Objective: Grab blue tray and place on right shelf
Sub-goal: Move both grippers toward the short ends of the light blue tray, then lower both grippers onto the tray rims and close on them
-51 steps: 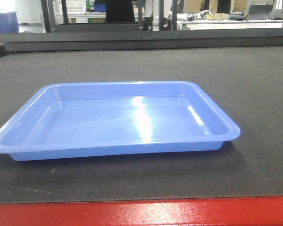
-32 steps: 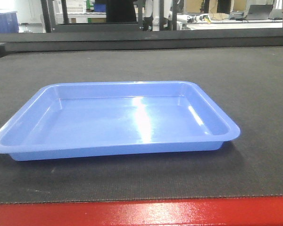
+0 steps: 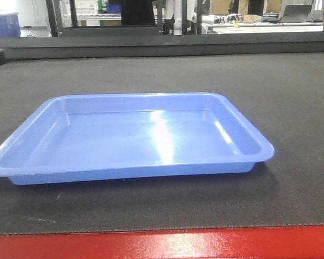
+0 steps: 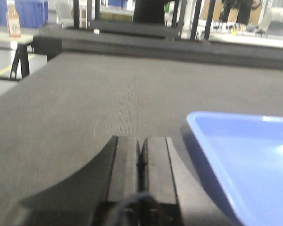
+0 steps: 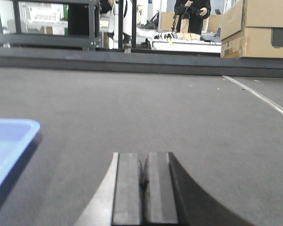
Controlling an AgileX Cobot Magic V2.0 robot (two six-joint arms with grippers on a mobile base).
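Both your arms sit low and level over the tabletop [image 3: 291,97], pointing toward its far edge. Your left gripper [image 4: 141,141]: fingers pressed together, holding nothing, just beside the left rim of the blue tray [image 3: 132,137]. It seems clear of the rim, though blur makes that hard to call. Your right gripper [image 5: 142,157]: fingers likewise pressed together, empty, apart from the tray's right corner. The tray lies flat near the tabletop's red front edge [image 3: 162,245], slightly left of centre. Both wrist views cut it off.
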